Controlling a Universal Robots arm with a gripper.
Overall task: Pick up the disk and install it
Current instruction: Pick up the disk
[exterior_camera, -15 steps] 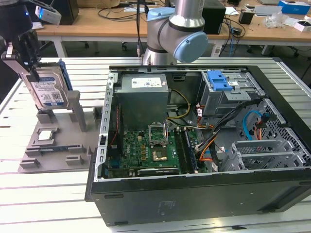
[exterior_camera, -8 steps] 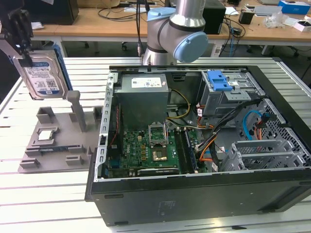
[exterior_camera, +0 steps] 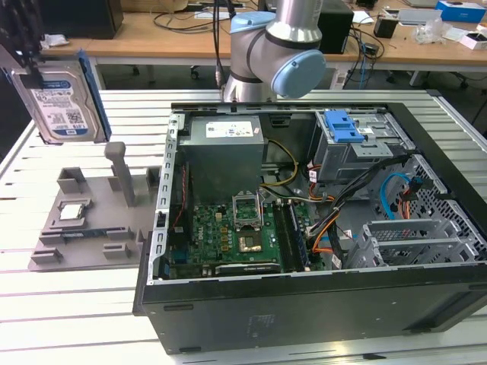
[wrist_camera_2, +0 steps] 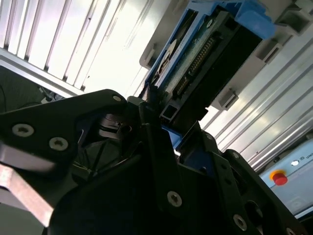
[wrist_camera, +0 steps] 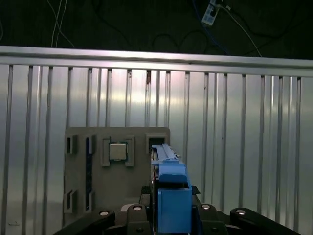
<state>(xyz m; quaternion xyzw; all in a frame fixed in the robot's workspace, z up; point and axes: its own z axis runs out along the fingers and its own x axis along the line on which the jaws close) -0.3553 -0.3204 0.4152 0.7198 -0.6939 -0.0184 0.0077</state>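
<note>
The disk (exterior_camera: 65, 103), silver-grey with a blue-and-white label and blue side rails, hangs upright in the air at the exterior view's upper left, above the grey fixture (exterior_camera: 91, 220). My gripper (exterior_camera: 32, 74) is shut on it from the exterior view's left. In the second wrist view the disk (wrist_camera_2: 195, 58) shows edge-on with its connector side visible, clamped between the black fingers (wrist_camera_2: 151, 105). The first wrist view looks down along the disk's blue rail (wrist_camera: 171, 193), which sticks out from between the gripper's black links (wrist_camera: 171, 218), over the fixture (wrist_camera: 117, 171).
The open computer case (exterior_camera: 304, 312) lies at the centre and right, with a motherboard (exterior_camera: 236, 236), a grey power-supply box (exterior_camera: 224, 148) and a drive cage with a blue latch (exterior_camera: 346, 125). A small square chip (exterior_camera: 72, 211) sits in the fixture. The arm's base (exterior_camera: 278, 46) stands behind the case.
</note>
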